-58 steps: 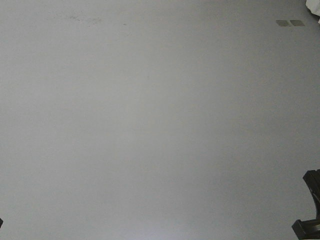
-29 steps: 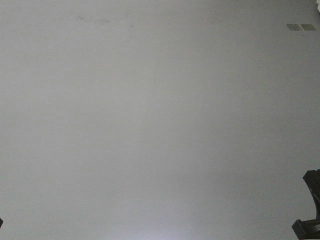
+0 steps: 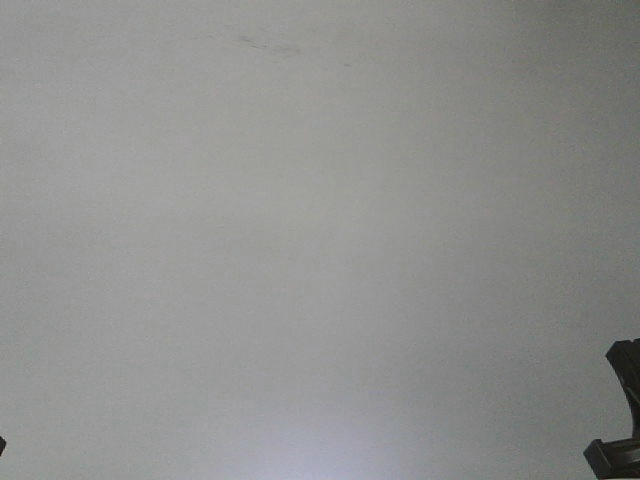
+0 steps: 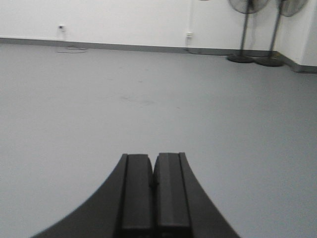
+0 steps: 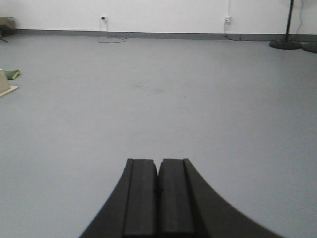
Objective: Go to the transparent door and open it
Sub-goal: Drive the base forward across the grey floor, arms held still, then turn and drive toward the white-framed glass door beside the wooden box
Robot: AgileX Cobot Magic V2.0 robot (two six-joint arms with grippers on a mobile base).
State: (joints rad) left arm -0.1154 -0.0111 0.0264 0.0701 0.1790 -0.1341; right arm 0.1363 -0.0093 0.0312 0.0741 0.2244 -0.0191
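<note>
The transparent door is out of view in every frame. My left gripper [image 4: 153, 158] is shut and empty, its two black fingers pressed together over bare grey floor. My right gripper [image 5: 158, 162] is also shut and empty, over the same floor. In the front view only a dark piece of the right arm [image 3: 620, 420] shows at the bottom right corner.
Grey floor [image 3: 320, 240] fills the front view, with a faint scuff [image 3: 265, 44] near the top. A white wall with a grey skirting [image 4: 124, 47] runs far ahead. Two standing fans [image 4: 242, 29] are at the far right. A small object [image 5: 7, 82] lies at the left edge.
The floor marks in the front view have slid right: the scuff moved rightward and the two small grey squares at the top right left the frame. The grippers stayed shut.
</note>
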